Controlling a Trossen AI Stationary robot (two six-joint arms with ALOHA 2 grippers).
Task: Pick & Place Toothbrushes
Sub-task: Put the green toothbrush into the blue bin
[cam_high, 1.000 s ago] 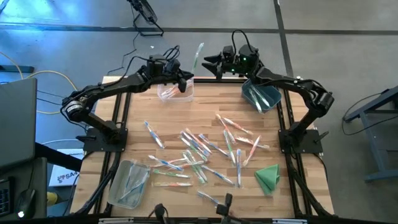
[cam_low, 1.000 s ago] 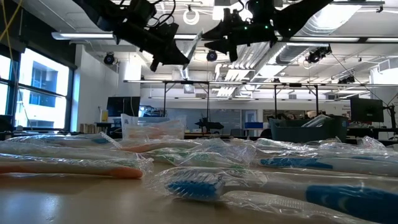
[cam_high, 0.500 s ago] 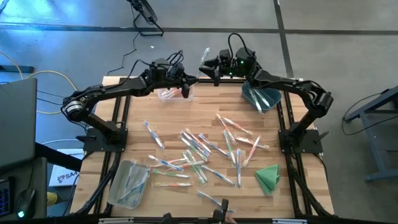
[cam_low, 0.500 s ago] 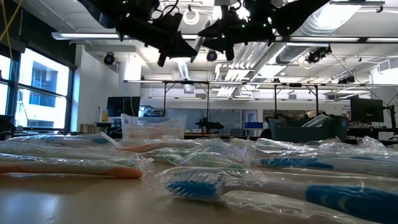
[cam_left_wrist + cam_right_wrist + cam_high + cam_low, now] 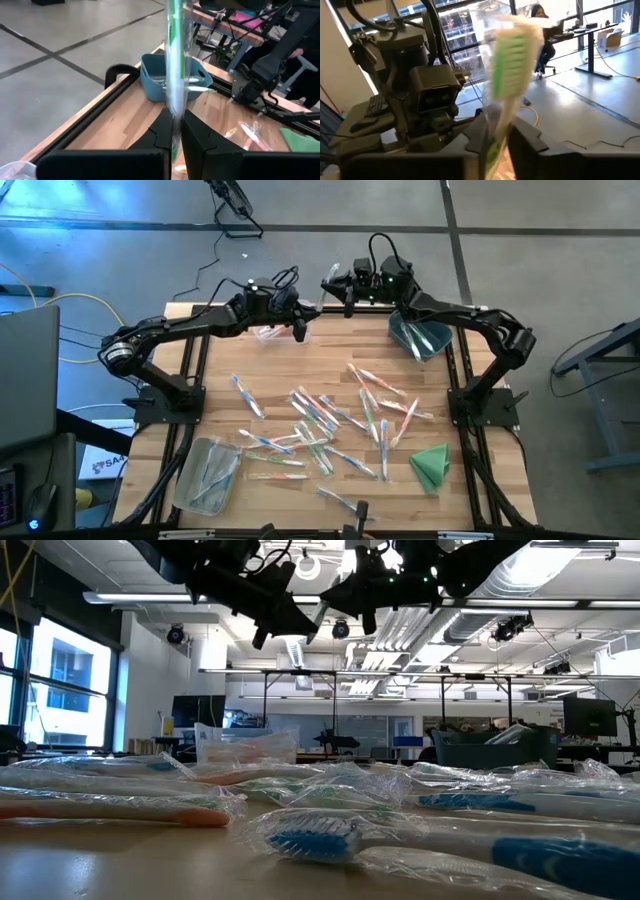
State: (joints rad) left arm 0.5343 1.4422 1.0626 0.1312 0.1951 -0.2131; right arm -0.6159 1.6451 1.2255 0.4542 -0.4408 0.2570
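High view: above the table's [image 5: 200,370] far edge, left gripper [image 5: 312,311] and right gripper [image 5: 332,286] both pinch one green toothbrush [image 5: 332,273] between closed fingers, apparently mid-handover. A few brushes lie in bins; most toothbrushes [image 5: 325,420] remain scattered mid-table.

You're looking at a wide, open workshop. The floor [image 5: 520,220] is smooth grey concrete crossed by thin dark seams. Out beyond the desk [image 5: 330,360], tall windows [image 5: 60,690] line one wall, and long strip lights [image 5: 420,675] run under an exposed ceiling of ducts [image 5: 400,625]. Farther back you can see dark frames, monitors [image 5: 590,718] and a person seated at a distant table [image 5: 580,31].
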